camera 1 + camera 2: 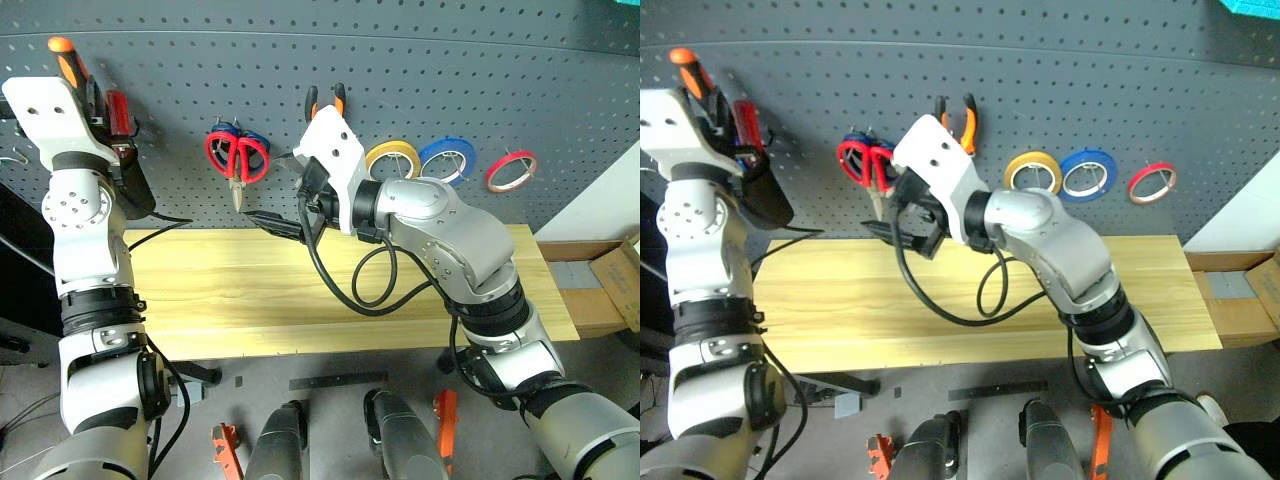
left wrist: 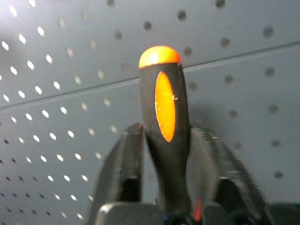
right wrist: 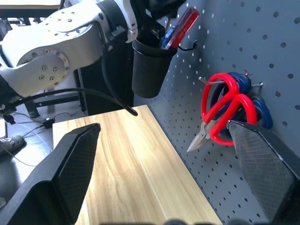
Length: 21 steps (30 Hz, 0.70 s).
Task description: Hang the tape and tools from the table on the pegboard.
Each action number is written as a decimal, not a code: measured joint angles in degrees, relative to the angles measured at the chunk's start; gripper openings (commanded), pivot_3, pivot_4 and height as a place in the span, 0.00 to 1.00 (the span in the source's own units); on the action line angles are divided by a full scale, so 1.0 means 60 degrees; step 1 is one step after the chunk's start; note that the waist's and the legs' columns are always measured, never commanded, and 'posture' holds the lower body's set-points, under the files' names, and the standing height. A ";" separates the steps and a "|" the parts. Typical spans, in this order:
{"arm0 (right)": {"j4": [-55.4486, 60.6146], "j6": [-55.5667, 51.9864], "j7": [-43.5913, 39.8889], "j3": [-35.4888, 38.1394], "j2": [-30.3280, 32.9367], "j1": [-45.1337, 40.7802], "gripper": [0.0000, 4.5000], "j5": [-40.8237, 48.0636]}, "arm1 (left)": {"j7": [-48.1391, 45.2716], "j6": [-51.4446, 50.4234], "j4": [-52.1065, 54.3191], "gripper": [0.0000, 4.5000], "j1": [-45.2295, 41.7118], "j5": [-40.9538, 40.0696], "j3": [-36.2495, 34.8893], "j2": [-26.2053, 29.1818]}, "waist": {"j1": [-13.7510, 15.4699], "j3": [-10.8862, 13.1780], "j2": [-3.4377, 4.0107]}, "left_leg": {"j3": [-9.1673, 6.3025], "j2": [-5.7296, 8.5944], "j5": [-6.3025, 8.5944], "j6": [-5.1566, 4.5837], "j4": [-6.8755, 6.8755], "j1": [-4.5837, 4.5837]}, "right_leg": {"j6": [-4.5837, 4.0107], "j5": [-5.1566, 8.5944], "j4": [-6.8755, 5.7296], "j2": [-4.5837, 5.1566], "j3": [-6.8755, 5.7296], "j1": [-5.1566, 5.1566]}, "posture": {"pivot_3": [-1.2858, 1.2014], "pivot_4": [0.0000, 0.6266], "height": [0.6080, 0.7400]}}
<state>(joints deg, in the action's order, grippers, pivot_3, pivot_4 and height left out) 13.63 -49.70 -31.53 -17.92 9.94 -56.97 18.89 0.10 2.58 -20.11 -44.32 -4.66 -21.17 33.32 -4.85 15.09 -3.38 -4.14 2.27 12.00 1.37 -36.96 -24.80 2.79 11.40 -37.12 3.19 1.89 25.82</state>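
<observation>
The left gripper (image 2: 161, 178) is reaching up at the upper left part of the pegboard (image 1: 480, 90), above a black cup (image 3: 149, 70) hanging there, and the screwdriver (image 2: 163, 126) with the black-and-orange handle is standing upright between its fingers (image 2: 124, 168); the jaws are sitting close on either side of the handle, but whether they are actually clamping it I cannot tell. A red-handled screwdriver (image 3: 180, 26) is sticking out of the same cup. The right gripper (image 3: 164, 168) is hovering level over the back edge of the table (image 1: 250, 300), near its middle, with its jaws standing wide apart and holding nothing, pointing left along the board. The red-handled scissors (image 1: 236, 160) are hanging on a hook with their blades pointing down, in front of the blue-handled scissors (image 3: 260, 110). The pliers (image 1: 325, 100) are hanging just above the right wrist, their orange-and-black handles showing. Further toward the right side of the board, the yellow roll (image 1: 392, 157), the blue roll (image 1: 446, 158) and the thin red tape (image 1: 511, 170) are hanging in a row.
</observation>
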 measured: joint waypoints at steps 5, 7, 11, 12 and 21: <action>0.0183 -0.0002 -0.0070 0.0281 -0.0002 0.0015 1.00 0.0180 | 0.0563 -0.0325 0.1819 0.99 0.0481 -0.0158 -0.0307 -0.0352 | -0.0016 -0.0028 -0.0004 | 0.0003 -0.0003 0.0000 0.0000 0.0001 -0.0002 | -0.0003 -0.0003 -0.0004 0.0000 0.0004 0.0006 | 0.48 0.23 1.00; 0.0367 -0.0002 -0.0129 0.0446 0.0032 0.0089 1.00 0.0333 | 0.0626 -0.0656 0.2616 0.99 0.0583 -0.0175 -0.0300 -0.0393 | -0.0013 -0.0089 -0.0006 | 0.0004 -0.0002 0.0001 -0.0001 0.0000 -0.0002 | -0.0003 -0.0003 -0.0005 -0.0002 0.0003 0.0005 | 0.48 0.22 1.00; 0.0911 -0.0004 -0.0197 0.1005 0.0593 0.0889 1.00 0.0569 | -0.0266 -0.1930 0.4739 0.99 0.1096 -0.0916 0.0370 -0.0561 | 0.0049 -0.0361 -0.0004 | 0.0002 0.0004 0.0001 -0.0002 0.0001 -0.0002 | 0.0000 -0.0004 0.0015 -0.0001 -0.0002 -0.0015 | 0.49 0.19 1.00; 0.0974 -0.0122 -0.0173 0.1224 0.0664 0.1079 1.00 0.0716 | -0.0603 -0.2360 0.5087 0.99 0.1303 -0.1218 0.0626 -0.0594 | 0.0069 -0.0428 0.0018 | -0.0001 0.0008 0.0003 -0.0005 -0.0004 0.0000 | 0.0001 -0.0004 0.0016 -0.0001 -0.0004 -0.0030 | 0.49 0.18 1.00; 0.2116 0.0270 -0.0416 0.2013 0.2025 0.4672 1.00 0.1154 | -0.1948 -0.5980 0.6995 0.99 0.3571 -0.3035 0.2558 -0.1413 | -0.0002 -0.0805 0.0092 | 0.0071 0.0001 -0.0003 -0.0020 0.0003 0.0207 | 0.0012 -0.0009 0.0033 -0.0052 0.0044 -0.0227 | 0.49 0.08 1.00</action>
<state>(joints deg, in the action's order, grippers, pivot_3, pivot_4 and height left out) 26.32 -48.08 -34.02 -5.84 22.09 -28.94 25.81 -11.59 -33.30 21.86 -22.89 -22.87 -5.82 24.84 -4.86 10.26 -2.83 -3.72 2.27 11.98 1.25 -36.94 -23.56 2.86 11.34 -36.92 2.88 2.15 24.46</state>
